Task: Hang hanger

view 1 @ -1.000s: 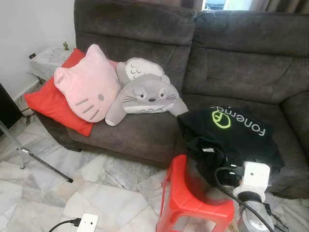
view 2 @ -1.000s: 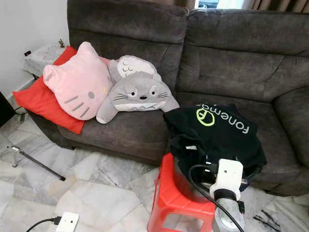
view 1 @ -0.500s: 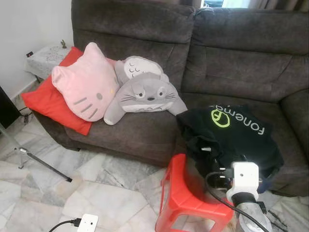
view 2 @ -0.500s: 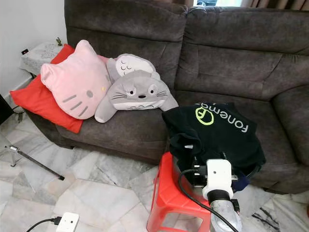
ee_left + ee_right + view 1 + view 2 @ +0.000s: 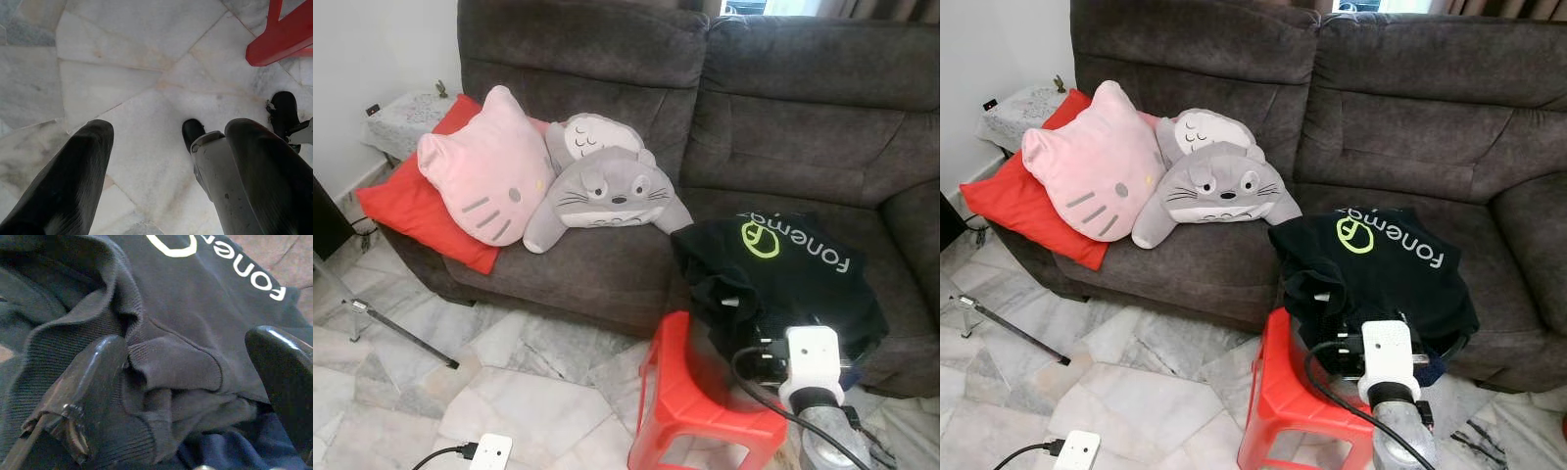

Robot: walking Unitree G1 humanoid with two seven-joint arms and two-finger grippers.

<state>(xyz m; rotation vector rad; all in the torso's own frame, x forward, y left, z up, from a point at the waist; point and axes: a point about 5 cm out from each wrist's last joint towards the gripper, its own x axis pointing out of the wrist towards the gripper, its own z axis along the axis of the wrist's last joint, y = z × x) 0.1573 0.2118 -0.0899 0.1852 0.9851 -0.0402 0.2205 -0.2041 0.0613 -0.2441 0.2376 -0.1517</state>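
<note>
Your right gripper (image 5: 195, 382), fingers spread, reaches the black shirt (image 5: 1381, 269) in the bin on the red stool; soft, limp cloth—probably pinch the ribbed collar fold.

The two head cameras look forward and down from standing height at the dark grey sofa (image 5: 724, 127), sharing the pink cat cushion (image 5: 489, 176), black T-shirt (image 5: 1381, 264) and red stool (image 5: 700, 401). The left wrist camera faces straight down at the marble floor (image 5: 122, 73), catching a corner of that stool. The right wrist camera sits very close over the T-shirt.
</note>
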